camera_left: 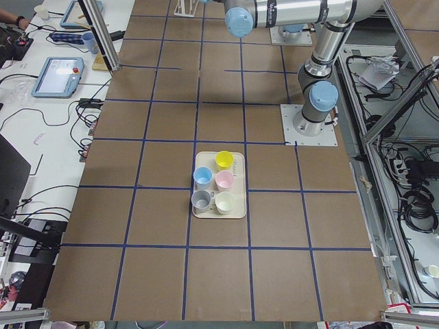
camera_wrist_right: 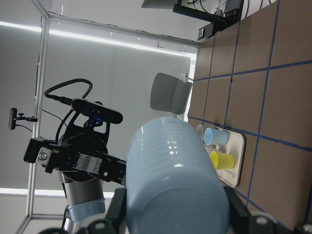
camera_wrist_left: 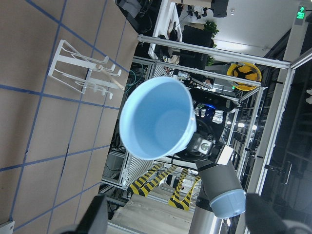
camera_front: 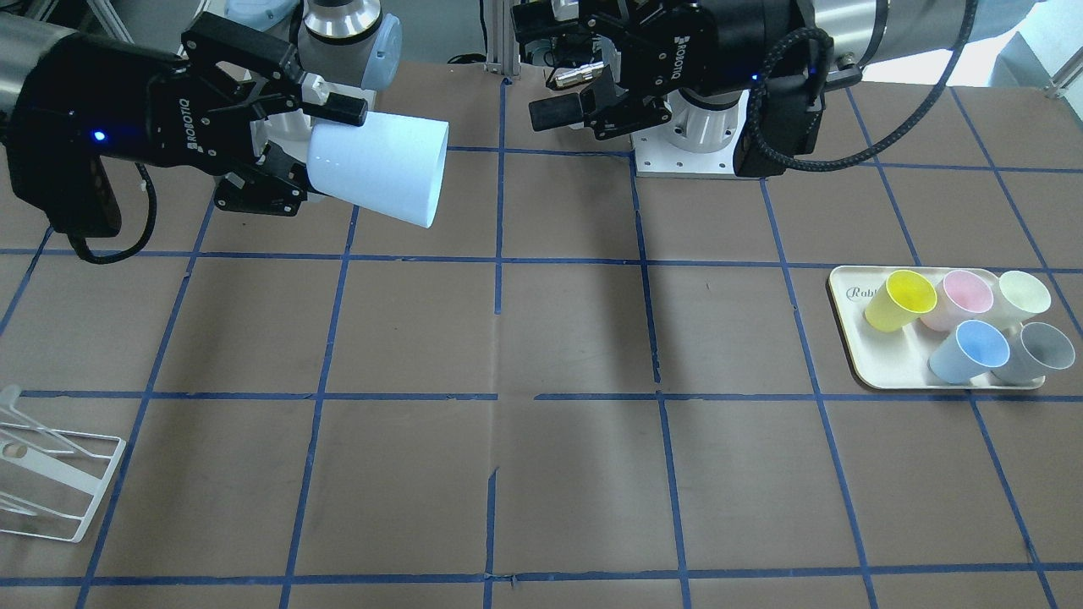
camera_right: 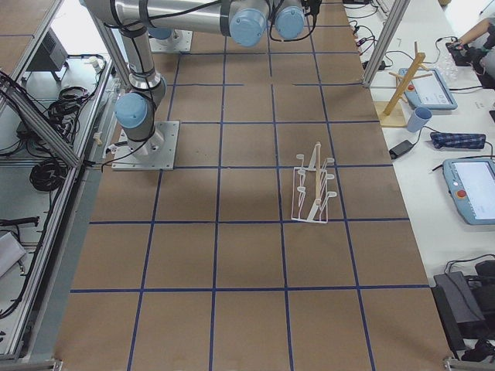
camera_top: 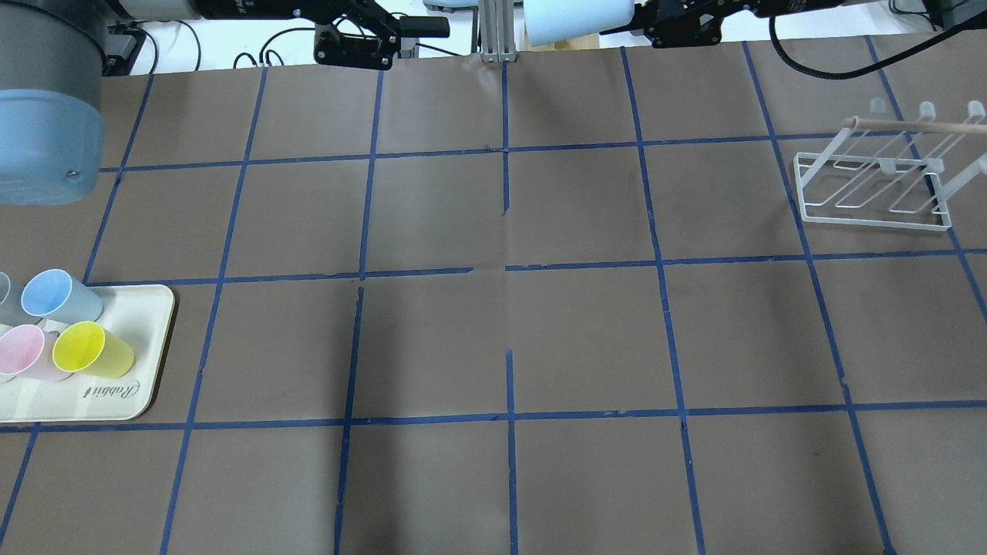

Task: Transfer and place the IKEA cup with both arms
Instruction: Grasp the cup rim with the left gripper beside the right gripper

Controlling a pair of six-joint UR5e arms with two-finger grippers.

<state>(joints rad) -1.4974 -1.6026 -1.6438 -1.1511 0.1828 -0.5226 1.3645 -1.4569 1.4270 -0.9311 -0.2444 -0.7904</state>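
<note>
The pale blue IKEA cup is held in the air on its side, with its mouth turned toward the left gripper. My right gripper is shut on its base end. The right wrist view shows the cup between the fingers. My left gripper is open and empty, a gap away, facing the cup's mouth. In the overhead view the cup sits at the top edge, between the left gripper and the right gripper. An identical second blue cup stands on the tray.
A cream tray on the robot's left side holds the second blue cup, a yellow cup, a pink one, a white one and a grey one. A white wire rack stands on the robot's right side. The table has brown paper with blue tape lines.
</note>
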